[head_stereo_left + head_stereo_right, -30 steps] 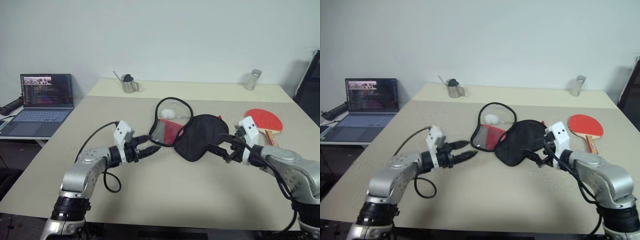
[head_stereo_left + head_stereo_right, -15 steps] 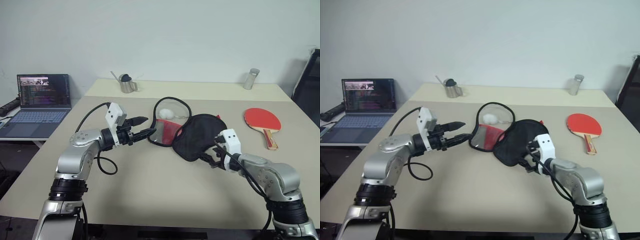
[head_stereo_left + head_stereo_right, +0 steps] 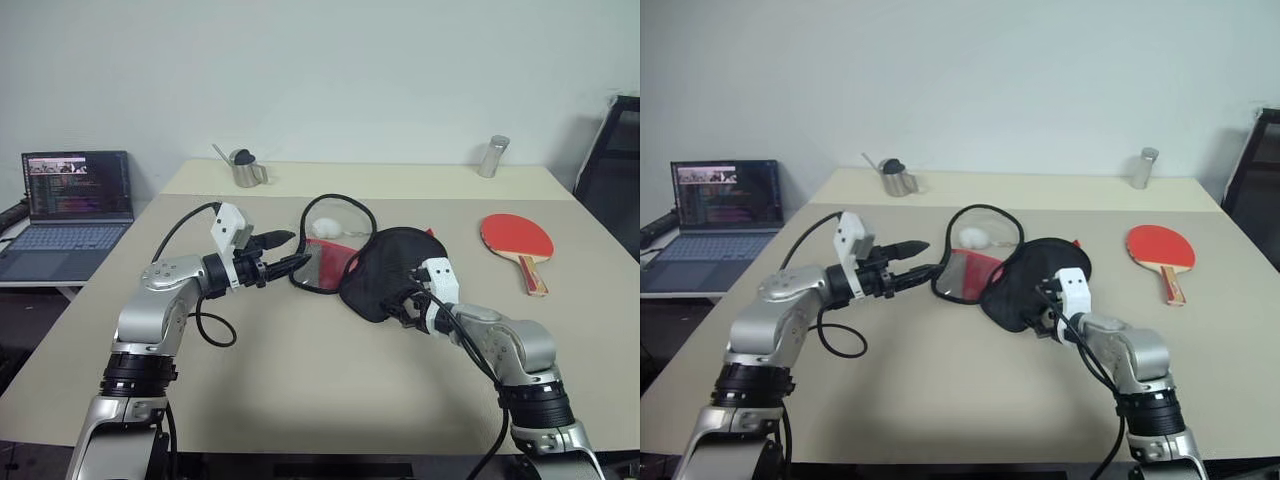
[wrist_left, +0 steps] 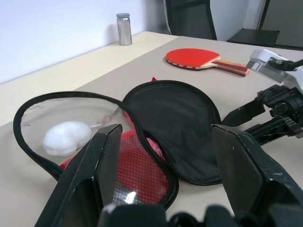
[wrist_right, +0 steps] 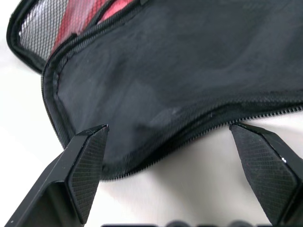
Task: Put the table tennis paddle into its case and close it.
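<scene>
No readable text in the scene

The laptop (image 3: pixel 75 203) at the left edge of the frame shows a lit screen with rows of small coloured lines and a strip of tiny pictures along its top, but no word or number on it can be made out. The case (image 3: pixel 375 268) near the frame's centre shows no logo or lettering from these angles.

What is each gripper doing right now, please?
Left gripper: open, empty, beside the case.
Right gripper: open, empty, at the case's edge.
</scene>
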Motion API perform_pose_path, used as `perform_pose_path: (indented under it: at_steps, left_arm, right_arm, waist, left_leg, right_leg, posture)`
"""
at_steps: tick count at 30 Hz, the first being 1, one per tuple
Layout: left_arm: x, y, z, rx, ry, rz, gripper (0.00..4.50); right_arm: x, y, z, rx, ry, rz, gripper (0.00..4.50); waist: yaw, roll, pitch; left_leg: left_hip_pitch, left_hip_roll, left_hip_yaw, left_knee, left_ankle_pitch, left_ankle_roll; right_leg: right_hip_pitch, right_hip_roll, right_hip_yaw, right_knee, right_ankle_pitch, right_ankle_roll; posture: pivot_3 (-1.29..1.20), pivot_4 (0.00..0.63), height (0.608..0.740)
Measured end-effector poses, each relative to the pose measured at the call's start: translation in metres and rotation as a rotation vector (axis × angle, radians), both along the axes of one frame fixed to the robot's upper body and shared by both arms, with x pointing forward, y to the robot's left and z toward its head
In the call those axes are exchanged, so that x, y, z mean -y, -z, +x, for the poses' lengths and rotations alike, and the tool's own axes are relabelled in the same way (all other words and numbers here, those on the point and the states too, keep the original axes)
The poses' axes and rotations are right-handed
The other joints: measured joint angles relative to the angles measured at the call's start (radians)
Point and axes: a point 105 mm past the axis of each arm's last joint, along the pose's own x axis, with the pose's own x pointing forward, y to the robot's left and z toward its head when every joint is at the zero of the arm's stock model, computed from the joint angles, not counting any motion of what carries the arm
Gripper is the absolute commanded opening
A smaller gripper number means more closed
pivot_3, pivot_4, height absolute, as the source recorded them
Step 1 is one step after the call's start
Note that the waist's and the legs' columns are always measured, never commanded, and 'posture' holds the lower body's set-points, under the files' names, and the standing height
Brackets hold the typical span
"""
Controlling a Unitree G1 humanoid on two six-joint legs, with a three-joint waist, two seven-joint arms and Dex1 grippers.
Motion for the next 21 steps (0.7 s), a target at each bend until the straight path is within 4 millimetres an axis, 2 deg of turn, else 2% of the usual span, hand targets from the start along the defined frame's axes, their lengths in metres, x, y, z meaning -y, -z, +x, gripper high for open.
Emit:
perform_pose_path:
  at_steps: [2,5,12,16,21]
  left_arm:
    - [0.0,0.0,0.0,0.001,0.0,0.001,3.21]
    - [0.0,0.0,0.0,0.001,-0.002,0.002,3.26]
    - [-0.001,0.001,0.0,0.003,-0.004,0.009,3.26]
    - [-0.002,0.001,0.0,0.0,-0.001,0.016,3.26]
    - [-0.002,0.002,-0.002,-0.003,0.009,0.021,3.26]
  right_arm:
    - [-0.004,0.0,0.002,0.011,0.0,0.0,4.5]
    - [-0.011,0.0,0.004,0.025,-0.016,-0.009,3.91]
    - [-0.012,-0.001,0.006,0.05,-0.018,-0.026,1.39]
    - [0.001,-0.004,0.006,0.061,-0.01,-0.059,0.02]
    - [0.039,-0.009,0.006,0.061,0.023,-0.126,0.02]
  waist:
    - [-0.001,0.0,0.0]
    - [-0.001,0.0,0.0]
    - [0.0,0.0,0.0]
    - [0.0,0.0,0.0]
    - [0.002,0.0,0.0]
  left_leg:
    - [0.0,0.0,0.0,0.0,0.0,0.0]
    - [0.0,0.0,0.0,0.0,0.0,0.0]
    - [0.0,0.0,0.0,0.0,0.0,0.0]
    - [-0.001,0.0,0.0,0.0,0.0,0.0]
    - [-0.001,0.0,0.0,0.0,0.0,0.0]
  right_leg:
    - [0.0,0.0,0.0,0.0,0.0,0.0]
    - [-0.001,0.0,0.0,0.0,0.0,0.0]
    - [-0.001,0.0,0.0,0.0,0.0,0.0]
    - [-0.001,0.0,0.001,0.0,0.0,0.0]
    - [-0.001,0.0,0.0,0.0,0.0,0.0]
  posture:
    - [0.0,0.15,0.74]
    - [0.0,0.15,0.74]
    - [0.0,0.15,0.74]
    - [0.0,0.15,0.74]
    - [0.0,0.15,0.74]
